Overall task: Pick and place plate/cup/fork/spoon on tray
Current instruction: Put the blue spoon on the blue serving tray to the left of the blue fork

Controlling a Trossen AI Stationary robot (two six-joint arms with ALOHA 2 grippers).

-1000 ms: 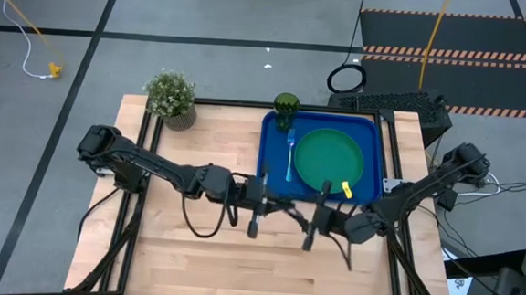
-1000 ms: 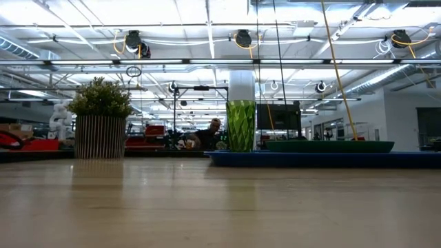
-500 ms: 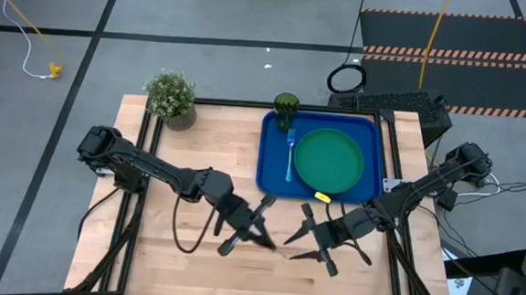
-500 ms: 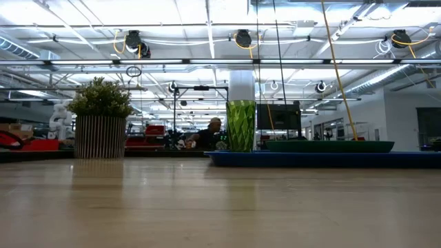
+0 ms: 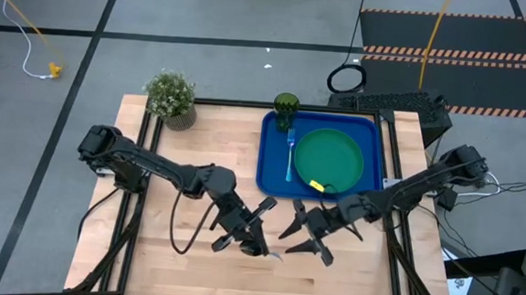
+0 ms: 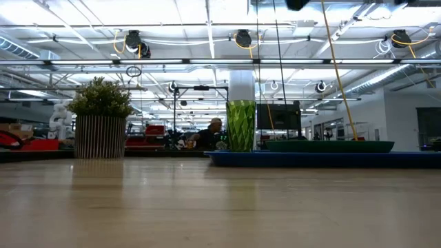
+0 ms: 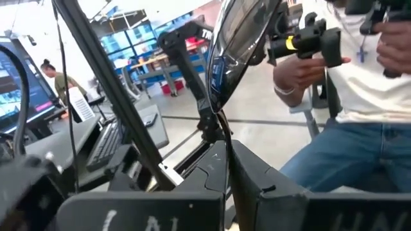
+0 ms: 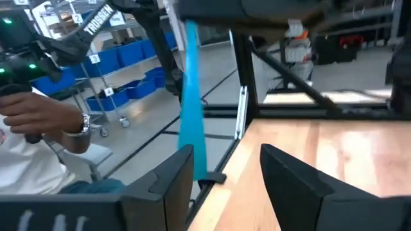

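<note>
The green plate and the blue-handled fork lie in the blue tray at the far right. The dark-green cup stands at the tray's far left corner. My left gripper is shut on the spoon above the table, near of the tray. My right gripper is open and faces it from the right. The spoon's blue handle stands between the right gripper's fingers, close to one of them. My left gripper pinches the spoon by its thin metal neck between its two fingers, which lie across the spoon. The bowl sticks out on one side and the blue handle on the other. The spoon is lifted clear of the table. My right gripper may touch the handle's free end with one finger; I cannot tell.
A potted plant stands at the far left corner. Bare wood lies near and left of the grippers. A person holding controllers shows beyond the table in the left wrist view and the right wrist view.
Both grippers have moved from the tray's near edge toward the table's near edge. Both have turned from pointing down to pointing at each other. The right gripper's fingers now show spread apart.
</note>
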